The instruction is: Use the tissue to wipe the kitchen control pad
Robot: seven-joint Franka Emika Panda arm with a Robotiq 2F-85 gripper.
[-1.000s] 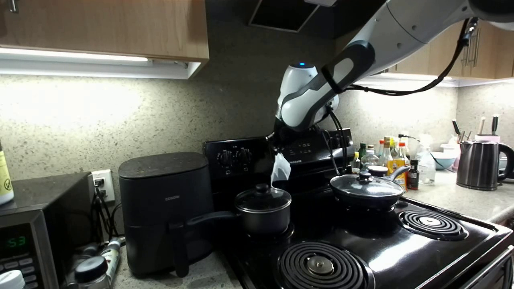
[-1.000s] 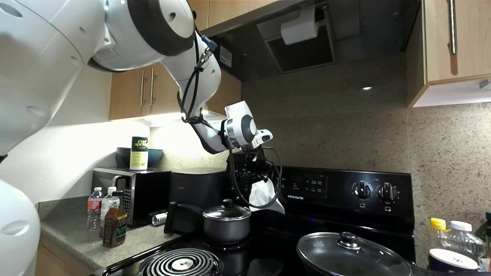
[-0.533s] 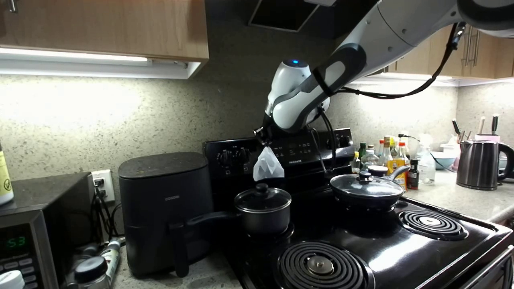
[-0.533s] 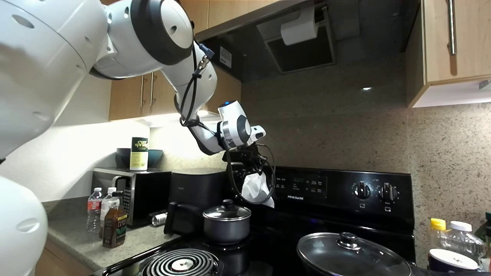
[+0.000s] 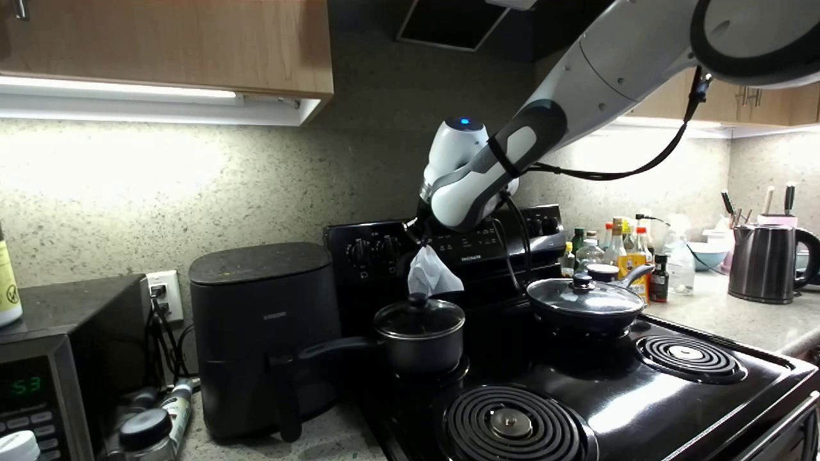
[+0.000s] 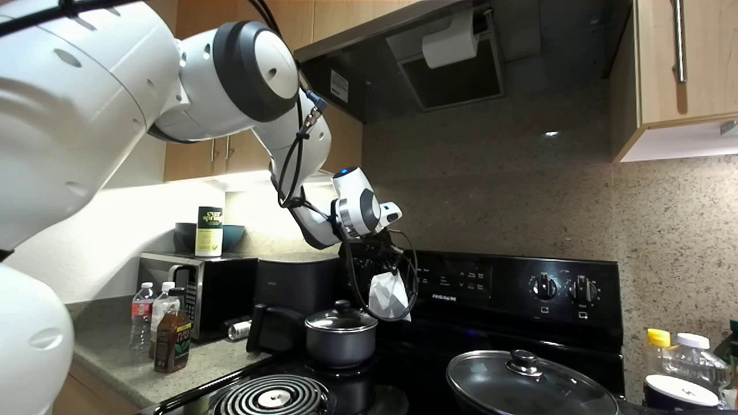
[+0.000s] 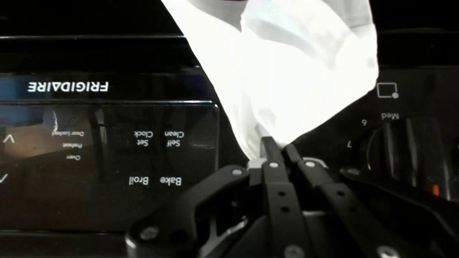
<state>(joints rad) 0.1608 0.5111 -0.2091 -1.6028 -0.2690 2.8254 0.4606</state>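
Note:
The tissue (image 5: 434, 274) is a white crumpled sheet. It hangs below my gripper (image 5: 423, 239) in both exterior views (image 6: 389, 297). In the wrist view, the fingertips (image 7: 281, 147) are shut on one end of the tissue (image 7: 287, 75), which spreads towards the top of the picture. The kitchen control pad (image 6: 513, 300) is the glossy black upright panel at the back of the stove. It also shows behind the tissue in the wrist view (image 7: 107, 204), upside down. The gripper is in front of the panel, between its printed buttons and a knob (image 7: 408, 154). I cannot tell whether the tissue touches the panel.
A lidded saucepan (image 5: 419, 346) stands just below the tissue, its handle towards the black air fryer (image 5: 262, 333). A lidded frying pan (image 5: 583, 307) stands on the stove's back burner. Bottles (image 5: 618, 250) and a kettle (image 5: 762, 262) stand beyond. A range hood (image 6: 450, 63) hangs above.
My gripper and the tissue moved along the panel towards the air fryer and up, then down again over the last half second. The tissue's hanging part has swung and changed shape; it stays held.

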